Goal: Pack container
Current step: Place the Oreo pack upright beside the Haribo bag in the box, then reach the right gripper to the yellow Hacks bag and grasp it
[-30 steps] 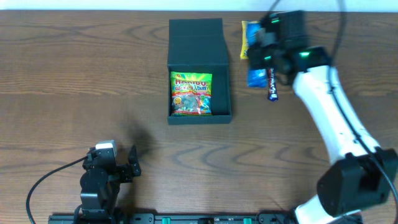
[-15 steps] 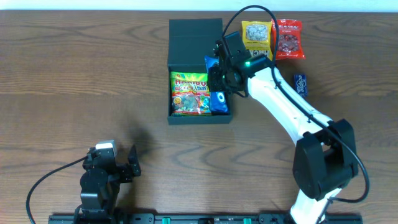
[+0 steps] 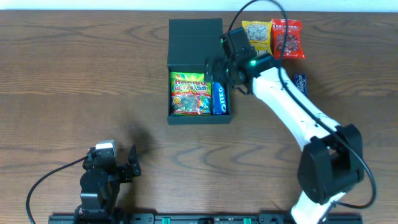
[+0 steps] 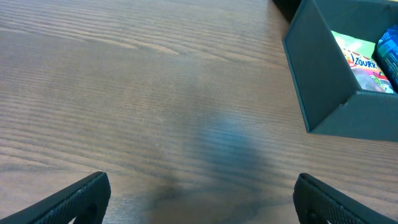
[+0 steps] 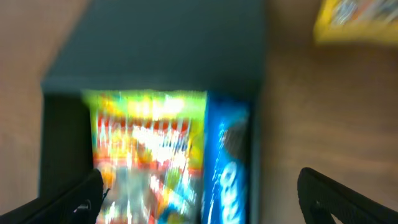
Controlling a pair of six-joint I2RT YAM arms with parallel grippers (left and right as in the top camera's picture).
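Note:
The container (image 3: 170, 74) is a dark green box with its flap lid standing up at the far side. Inside lie a Haribo packet (image 3: 190, 93) and, along the right wall, a blue Oreo packet (image 3: 219, 99). My right gripper (image 3: 216, 67) hovers open over the container's back right part with nothing between its fingers. The right wrist view is blurred and shows the right gripper (image 5: 200, 186) above the Haribo packet (image 5: 146, 155) and the Oreo packet (image 5: 230, 168). My left gripper (image 3: 132, 163) stands open and empty at the near left, and the left wrist view puts the left gripper (image 4: 202, 193) over bare wood, the container (image 4: 329, 81) far ahead to the right.
Right of the container's lid lie a yellow snack packet (image 3: 257, 34) and a red one (image 3: 288, 37). A small dark blue bar (image 3: 301, 83) lies further right, beside the right arm. The yellow packet (image 5: 360, 18) also shows in the right wrist view.
My right gripper carried the Oreo packet from the right side into the container, opened and let it go; the packet now lies beside the Haribo packet. The left arm has not moved.

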